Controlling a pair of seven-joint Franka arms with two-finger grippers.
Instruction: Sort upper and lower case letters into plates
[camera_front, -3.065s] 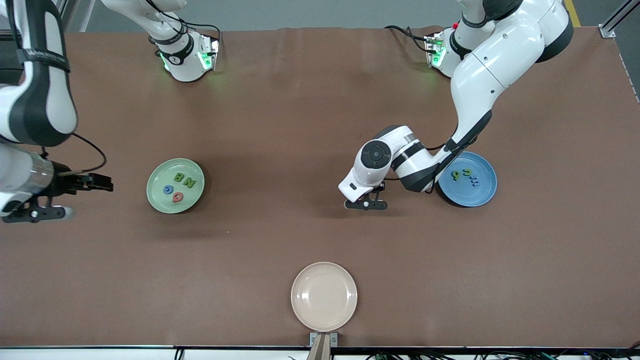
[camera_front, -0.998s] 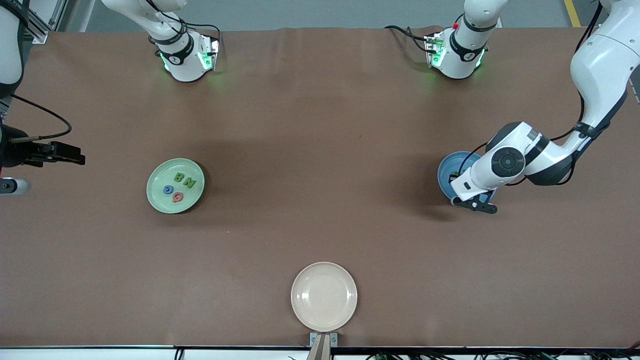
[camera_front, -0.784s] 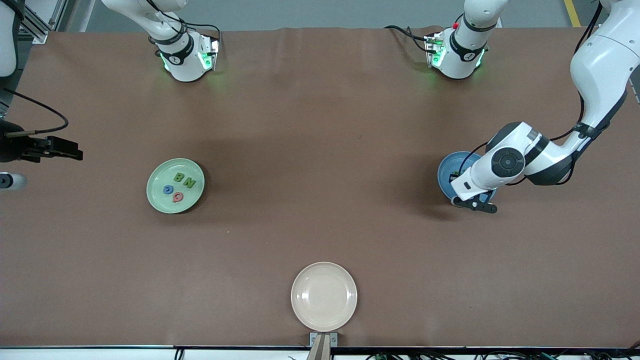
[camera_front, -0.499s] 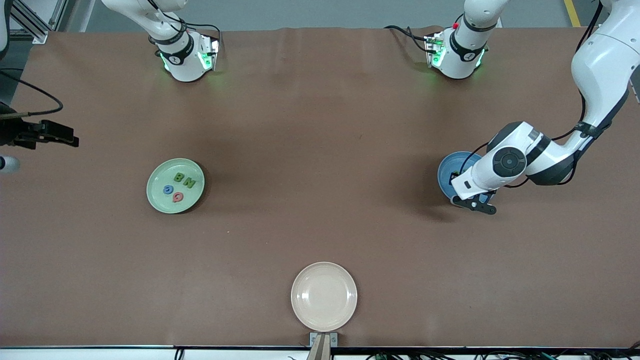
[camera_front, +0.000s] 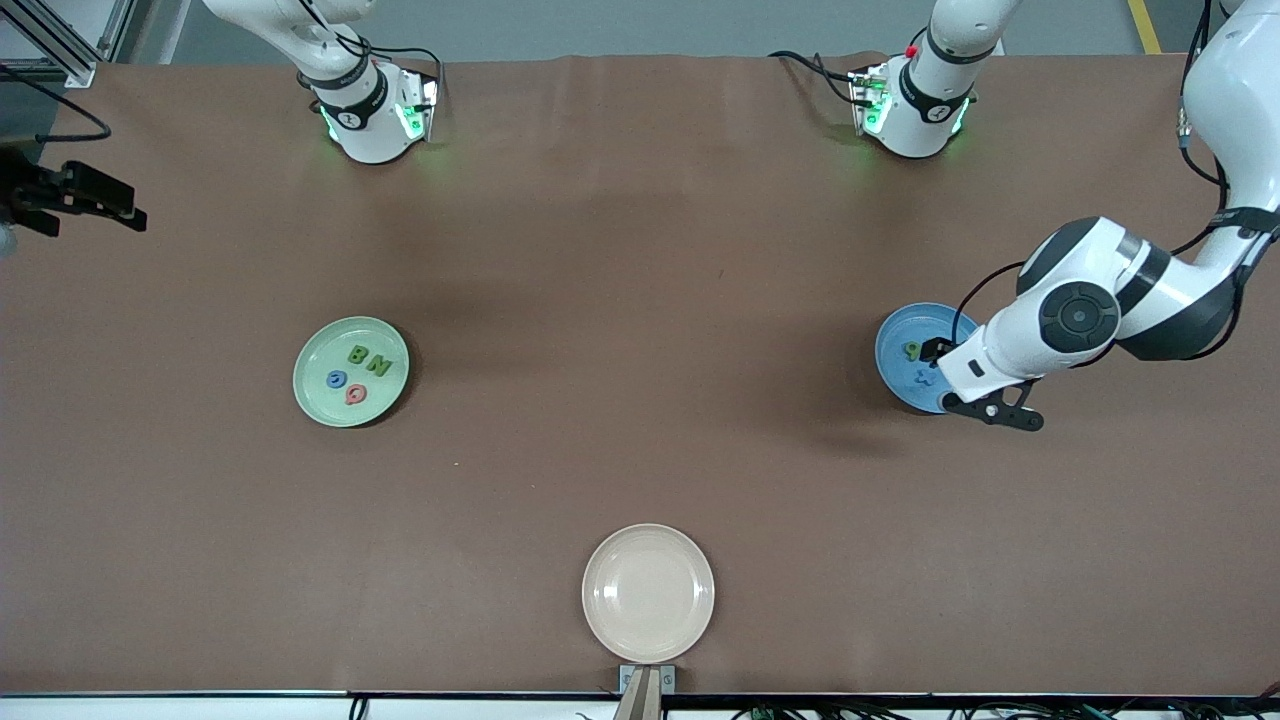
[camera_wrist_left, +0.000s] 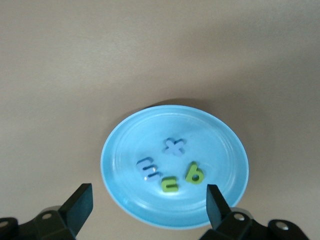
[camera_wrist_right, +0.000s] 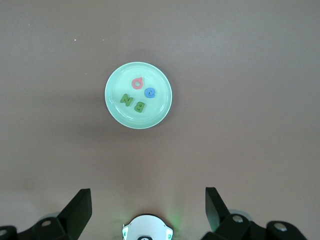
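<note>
L arm is reaching in from the table's left-arm end, elbow bent, wrist pointing down; left gripper (camera_wrist_left: 147, 212) is hanging over the blue plate (camera_front: 900, 375) w/ fingers spread wide, holding nothing. R arm is waiting high at the right-arm end; right gripper (camera_wrist_right: 148, 212) is also gaping wide & empty, looking down on the pale green plate (camera_wrist_right: 115, 107). Blue plate is sitting toward the left arm's end, carrying 4 small lowercase letters (camera_wrist_left: 170, 170): 2 blue, 2 green, bunched near its middle. Green plate is sitting toward the right arm's end w/ capital letters (camera_front: 358, 372): green B, green N, blue & pink round ones. A cream plate (camera_front: 648, 592) is lying nearest the front camera.
</note>
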